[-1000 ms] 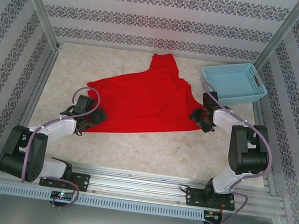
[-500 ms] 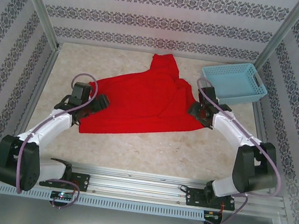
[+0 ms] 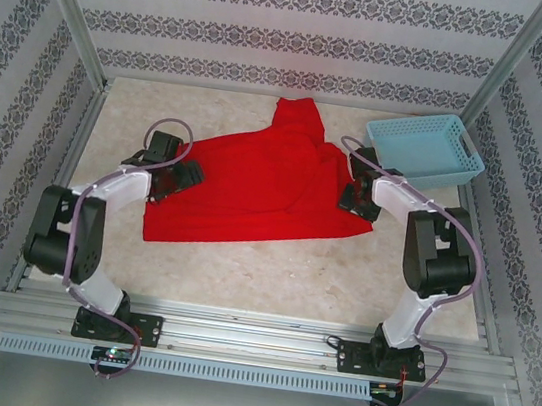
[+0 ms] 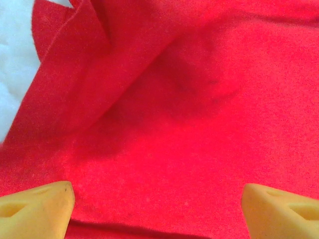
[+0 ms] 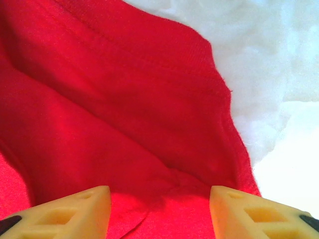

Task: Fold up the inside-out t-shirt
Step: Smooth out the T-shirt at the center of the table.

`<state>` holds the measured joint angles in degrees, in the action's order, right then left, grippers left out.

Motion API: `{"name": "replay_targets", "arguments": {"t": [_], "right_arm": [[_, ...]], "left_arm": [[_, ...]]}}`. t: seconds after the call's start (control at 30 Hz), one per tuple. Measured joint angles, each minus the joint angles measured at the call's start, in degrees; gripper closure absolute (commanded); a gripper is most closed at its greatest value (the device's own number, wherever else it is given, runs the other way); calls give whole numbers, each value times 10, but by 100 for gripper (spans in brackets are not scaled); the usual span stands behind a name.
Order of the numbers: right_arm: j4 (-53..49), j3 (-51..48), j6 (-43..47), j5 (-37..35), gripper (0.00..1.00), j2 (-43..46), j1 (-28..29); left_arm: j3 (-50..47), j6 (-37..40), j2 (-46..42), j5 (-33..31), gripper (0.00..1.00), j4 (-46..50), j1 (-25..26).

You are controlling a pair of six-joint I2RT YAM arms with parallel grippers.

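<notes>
The inside-out t-shirt (image 3: 263,187) is bright red and lies crumpled in the middle of the table, one part stretching toward the back wall. My left gripper (image 3: 178,176) sits at the shirt's left edge. In the left wrist view it (image 4: 154,201) is open, its yellow fingertips (image 4: 37,206) wide apart over the red fabric (image 4: 189,124). My right gripper (image 3: 354,196) is at the shirt's right edge. In the right wrist view it (image 5: 159,204) is open over a fold and a stitched hem (image 5: 149,64), with the red fabric (image 5: 99,129) between its fingertips (image 5: 72,209).
A light blue plastic basket (image 3: 424,149) stands at the back right, just beyond my right gripper. Patterned walls and metal posts enclose the pale table (image 3: 271,274). Bare table lies between the shirt and the arm bases.
Both grippers have moved away from the near edge toward the back along the shirt's sides. The shirt's left edge is still about where it was.
</notes>
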<state>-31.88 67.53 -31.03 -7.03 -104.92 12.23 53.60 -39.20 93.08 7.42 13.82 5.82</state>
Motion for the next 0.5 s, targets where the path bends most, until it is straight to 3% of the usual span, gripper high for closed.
{"name": "replay_targets", "arguments": {"t": [0.2, 0.5], "right_arm": [[-12, 5, 6, -15, 49, -15, -1], [-20, 19, 19, -20, 85, -33, -1]], "left_arm": [[9, 0, 55, 5, 13, -10, -13], [7, -3, 58, 12, 11, -32, -33]]}}
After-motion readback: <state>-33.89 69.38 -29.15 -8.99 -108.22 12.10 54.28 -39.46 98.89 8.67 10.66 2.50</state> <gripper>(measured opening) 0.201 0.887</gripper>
